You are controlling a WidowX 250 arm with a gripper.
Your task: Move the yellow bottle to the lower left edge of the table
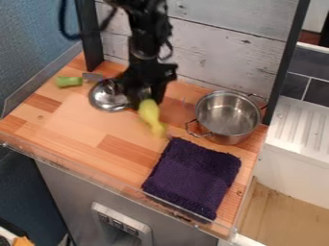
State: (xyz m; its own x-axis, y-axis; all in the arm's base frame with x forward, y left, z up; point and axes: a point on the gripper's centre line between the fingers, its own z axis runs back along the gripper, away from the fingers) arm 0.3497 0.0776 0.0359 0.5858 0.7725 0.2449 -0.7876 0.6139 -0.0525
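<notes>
Wooden tabletop (80,127) under inspection: you have the gripper (143,95) down at the upper end of the yellow bottle (149,114), its grip on it impossible to tell, with the bottle slanting between a round metal piece (106,98) and the steel pot (225,117), near the purple cloth (193,175).
</notes>
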